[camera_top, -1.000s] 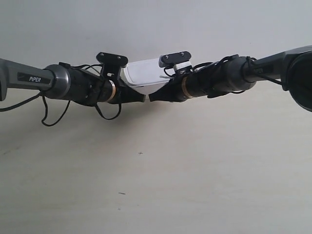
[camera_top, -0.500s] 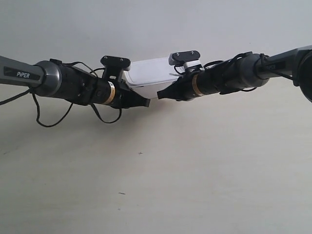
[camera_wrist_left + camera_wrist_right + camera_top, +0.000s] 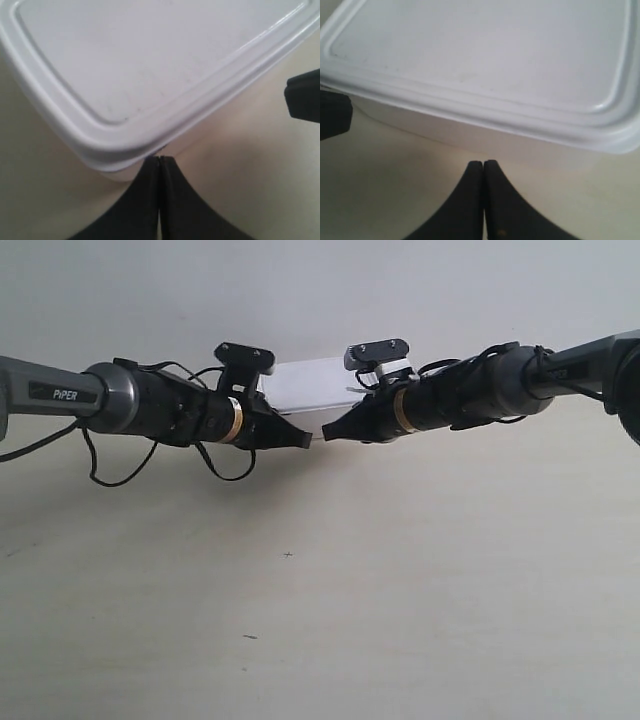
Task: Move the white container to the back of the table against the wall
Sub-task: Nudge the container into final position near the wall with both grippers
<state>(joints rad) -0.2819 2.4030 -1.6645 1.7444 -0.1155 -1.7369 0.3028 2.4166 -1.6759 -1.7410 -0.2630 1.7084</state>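
Note:
The white container stands at the back of the table, close to the wall; whether they touch is hidden. Both arms meet just in front of it. The arm at the exterior view's left ends in a shut tip, the arm at the right in a shut tip. In the left wrist view my left gripper is shut and empty, its tip against the container under a lid corner. My right gripper is shut and empty, a little short of the container's side wall.
Black cables loop down under the arm at the exterior view's left. Tiny dark specks mark the table in front. The other gripper's black tip shows at the edge of each wrist view.
The container has slid back toward the wall and still sits slightly tilted. Both shut grippers have moved back with it, tips still close together.

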